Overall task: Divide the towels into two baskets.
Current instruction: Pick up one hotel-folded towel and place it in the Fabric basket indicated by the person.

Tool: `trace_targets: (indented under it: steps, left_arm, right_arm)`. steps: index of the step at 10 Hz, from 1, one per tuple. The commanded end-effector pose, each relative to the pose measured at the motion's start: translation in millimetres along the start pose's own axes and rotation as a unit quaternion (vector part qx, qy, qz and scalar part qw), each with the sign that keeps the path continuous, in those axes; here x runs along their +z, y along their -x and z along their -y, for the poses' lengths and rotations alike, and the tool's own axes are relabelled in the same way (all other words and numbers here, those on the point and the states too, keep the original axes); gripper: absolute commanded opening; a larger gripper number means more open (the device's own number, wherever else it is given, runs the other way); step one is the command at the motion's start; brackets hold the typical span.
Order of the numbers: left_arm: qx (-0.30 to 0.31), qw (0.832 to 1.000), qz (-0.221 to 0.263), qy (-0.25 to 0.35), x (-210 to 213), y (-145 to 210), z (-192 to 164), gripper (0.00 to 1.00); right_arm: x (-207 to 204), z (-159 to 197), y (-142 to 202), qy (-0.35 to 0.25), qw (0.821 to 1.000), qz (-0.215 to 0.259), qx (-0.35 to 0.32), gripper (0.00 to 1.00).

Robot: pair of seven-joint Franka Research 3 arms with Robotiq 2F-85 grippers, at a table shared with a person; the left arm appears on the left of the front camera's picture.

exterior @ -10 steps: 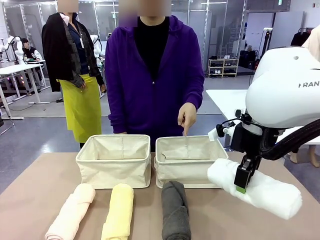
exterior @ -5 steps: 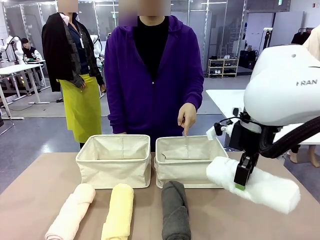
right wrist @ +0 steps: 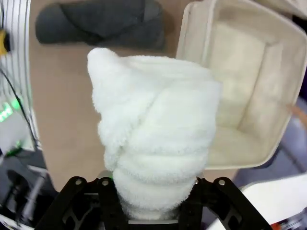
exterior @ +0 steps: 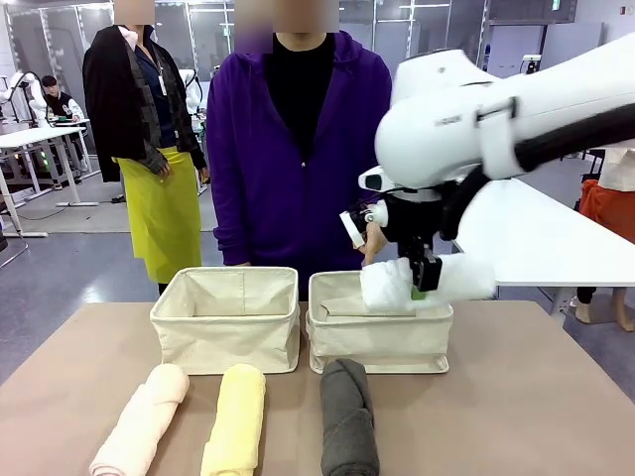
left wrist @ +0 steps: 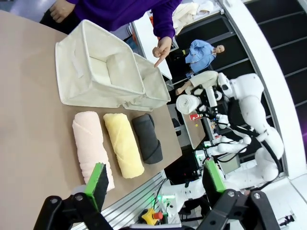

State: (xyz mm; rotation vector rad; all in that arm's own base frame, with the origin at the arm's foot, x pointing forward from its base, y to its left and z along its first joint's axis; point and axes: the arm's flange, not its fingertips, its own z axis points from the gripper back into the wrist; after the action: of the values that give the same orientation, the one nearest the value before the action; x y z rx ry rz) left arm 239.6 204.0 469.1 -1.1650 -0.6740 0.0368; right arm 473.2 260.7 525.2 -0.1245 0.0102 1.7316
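My right gripper is shut on the white towel and holds it level just above the right basket. In the right wrist view the white towel hangs over the near rim of that basket, with the grey towel on the table beyond. The pink towel, yellow towel and grey towel lie side by side in front of both baskets. The left basket stands beside the right one. My left gripper hangs open, high above the table, holding nothing.
A person in a purple hoodie stands behind the baskets, one hand pointing a finger down at the right basket. The bare tan tabletop stretches to the right of the towels. Another person stands farther back on the left.
The right arm has lifted the white towel from low at the table's right side and carried it left and away, to above the right basket. The other towels and the baskets have not moved.
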Motion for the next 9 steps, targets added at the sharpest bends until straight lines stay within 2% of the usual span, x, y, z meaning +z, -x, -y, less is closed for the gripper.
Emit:
trace_targets:
  steps: [1,4,9]
  left_arm:
    - [-0.011,1.0,0.003,0.01,3,0,0,1.0]
    - [-0.011,1.0,0.003,0.01,3,0,0,1.0]
    - [-0.011,1.0,0.003,0.01,3,0,0,1.0]
  right_arm:
    - [1,42,-3,0.01,0.996,-0.005,0.088,0.37]
    - [-35,98,-11,0.037,0.997,0.031,0.057,0.37]
    - [-81,135,-37,0.04,0.998,0.049,0.009,0.37]
